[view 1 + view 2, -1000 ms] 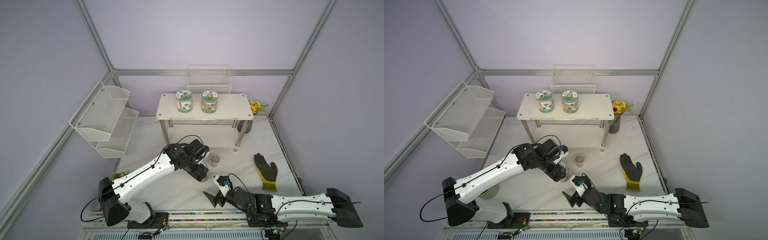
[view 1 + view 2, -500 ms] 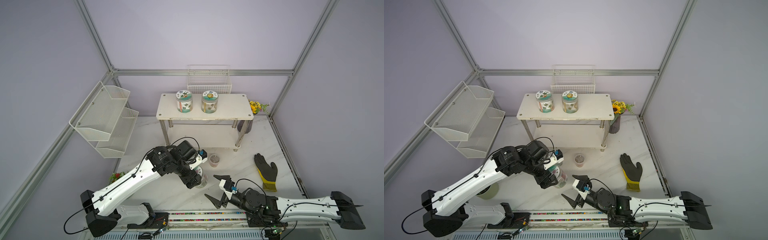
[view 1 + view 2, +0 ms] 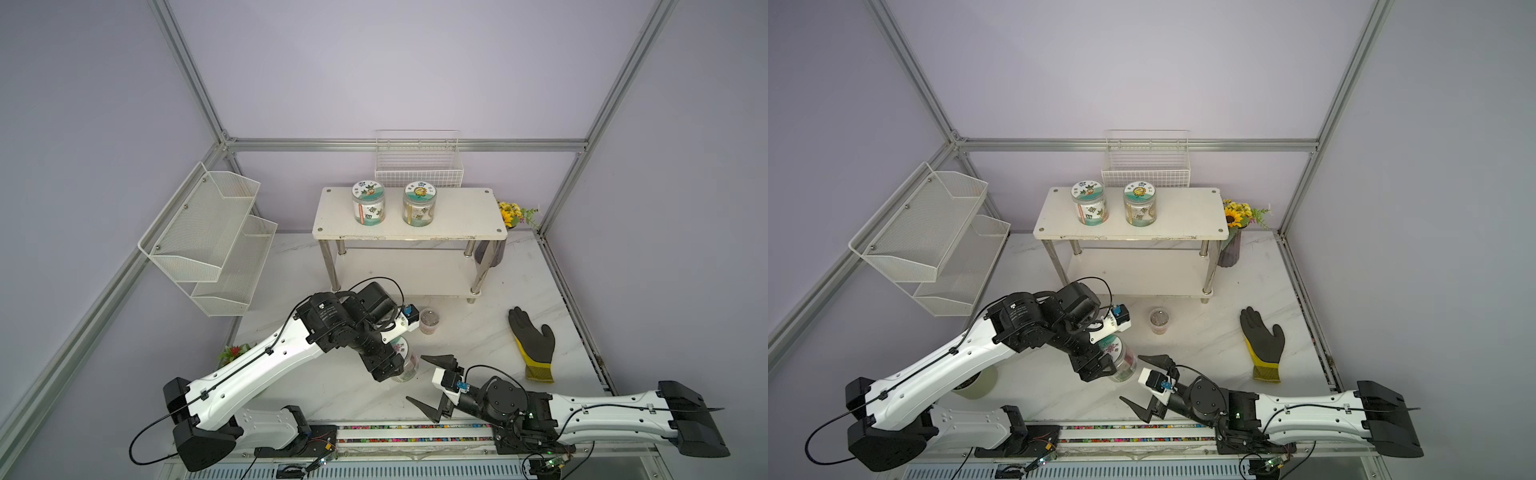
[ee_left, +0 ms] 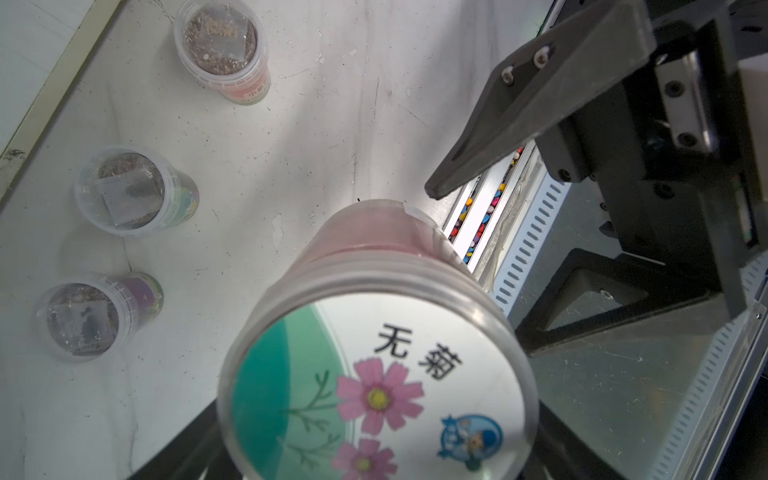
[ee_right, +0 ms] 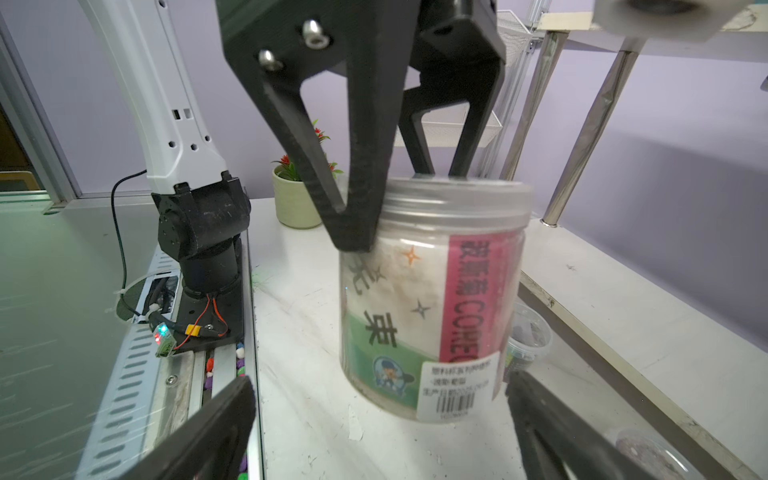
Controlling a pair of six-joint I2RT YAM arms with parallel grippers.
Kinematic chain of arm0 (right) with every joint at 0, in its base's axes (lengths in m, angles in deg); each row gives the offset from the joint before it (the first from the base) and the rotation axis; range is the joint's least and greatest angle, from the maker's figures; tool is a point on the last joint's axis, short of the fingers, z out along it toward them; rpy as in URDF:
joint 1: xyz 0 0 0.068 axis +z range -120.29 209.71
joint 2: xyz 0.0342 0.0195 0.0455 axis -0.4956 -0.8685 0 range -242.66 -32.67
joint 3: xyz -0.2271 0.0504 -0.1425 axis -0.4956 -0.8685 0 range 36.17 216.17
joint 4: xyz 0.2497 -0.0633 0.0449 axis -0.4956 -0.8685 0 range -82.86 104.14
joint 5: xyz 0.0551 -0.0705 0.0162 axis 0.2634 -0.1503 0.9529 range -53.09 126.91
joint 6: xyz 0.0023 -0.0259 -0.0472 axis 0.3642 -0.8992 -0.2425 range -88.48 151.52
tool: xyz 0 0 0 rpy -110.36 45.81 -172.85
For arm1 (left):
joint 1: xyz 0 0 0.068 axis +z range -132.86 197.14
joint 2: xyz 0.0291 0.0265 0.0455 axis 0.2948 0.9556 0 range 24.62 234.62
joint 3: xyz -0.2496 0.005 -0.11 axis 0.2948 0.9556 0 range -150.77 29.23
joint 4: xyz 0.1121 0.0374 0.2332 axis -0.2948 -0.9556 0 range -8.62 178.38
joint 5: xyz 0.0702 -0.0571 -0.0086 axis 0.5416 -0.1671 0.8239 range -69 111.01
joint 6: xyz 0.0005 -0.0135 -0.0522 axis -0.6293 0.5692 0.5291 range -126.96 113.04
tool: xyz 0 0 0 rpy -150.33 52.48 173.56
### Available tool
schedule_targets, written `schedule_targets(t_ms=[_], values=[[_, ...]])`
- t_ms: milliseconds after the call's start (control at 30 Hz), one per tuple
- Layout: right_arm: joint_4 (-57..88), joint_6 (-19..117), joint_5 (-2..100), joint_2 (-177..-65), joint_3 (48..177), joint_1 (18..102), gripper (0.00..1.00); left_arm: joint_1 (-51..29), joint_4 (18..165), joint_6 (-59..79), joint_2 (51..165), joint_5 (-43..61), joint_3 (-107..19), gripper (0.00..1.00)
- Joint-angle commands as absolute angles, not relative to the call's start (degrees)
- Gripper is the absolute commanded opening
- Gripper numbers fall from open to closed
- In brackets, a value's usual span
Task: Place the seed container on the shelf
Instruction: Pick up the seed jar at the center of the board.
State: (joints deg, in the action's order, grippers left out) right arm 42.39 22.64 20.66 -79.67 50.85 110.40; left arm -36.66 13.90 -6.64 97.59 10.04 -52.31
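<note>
**Entry, near to far**

1. Right gripper (image 3: 417,378): was held well above the tabletop (image 3: 478,332), by the front rail. Jaws stood spread wide and held nothing. The tips pointed at the seed container's base, just beside it.
2. Seed container (image 5: 432,299): a clear screw-lid jar with a pink-flower disc on the lid. A white, green and pink wrap label hid the fill. It was tilted, base toward the right gripper. The base hung clear of the tabletop. It sat well short of the shelf.
3. Left gripper (image 3: 1100,368): was clamped on the jar at the lid rim, one finger on each side. The wrist was bent downward and the forearm reached in from the near left.
4. Small tubs (image 4: 133,191): three, with clear lids, each holding brown granular matter and a small packet. One showed in both top views (image 3: 429,322), in front of the shelf.
5. Glove (image 3: 534,340): black and yellow, lying flat on the right.
6. Potted plant (image 5: 295,195): red blooms in a pale pot, behind the left arm.
7. Shelf (image 3: 457,216): two jars (image 3: 368,202) stood upright on the upper board, left of centre, contents unclear. The lower board was bare.
8. Sunflower vase (image 3: 1233,232): stood at the shelf's right end.
9. Wire basket (image 3: 419,166): hung on the back wall.
10. Mesh rack (image 3: 208,237): hung on the left wall.

Change: the left arm's elbow sat nearer the near-left corner than a second before. The right jaws were as wide as then.
</note>
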Motion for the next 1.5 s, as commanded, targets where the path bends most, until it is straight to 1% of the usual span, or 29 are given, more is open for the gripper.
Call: schedule_targets(t_ms=[0, 333, 733, 1467], values=[[49.04, 21.69, 18.49, -81.69, 52.65, 110.28, 0.97, -37.34, 15.36, -7.33, 97.36, 9.11, -53.93, 0.49], [56.77, 22.02, 16.47, -89.56, 54.87, 109.05, 0.97, -38.42, 15.69, -7.05, 97.83, 9.69, -54.01, 0.52], [59.09, 23.54, 17.39, -96.84, 58.15, 106.17, 0.97, -39.6, 16.12, -6.78, 98.03, 9.81, -53.95, 0.52], [63.53, 23.88, 16.49, -101.37, 59.65, 104.08, 0.97, -40.07, 16.22, -7.02, 98.46, 8.45, -54.03, 0.53]])
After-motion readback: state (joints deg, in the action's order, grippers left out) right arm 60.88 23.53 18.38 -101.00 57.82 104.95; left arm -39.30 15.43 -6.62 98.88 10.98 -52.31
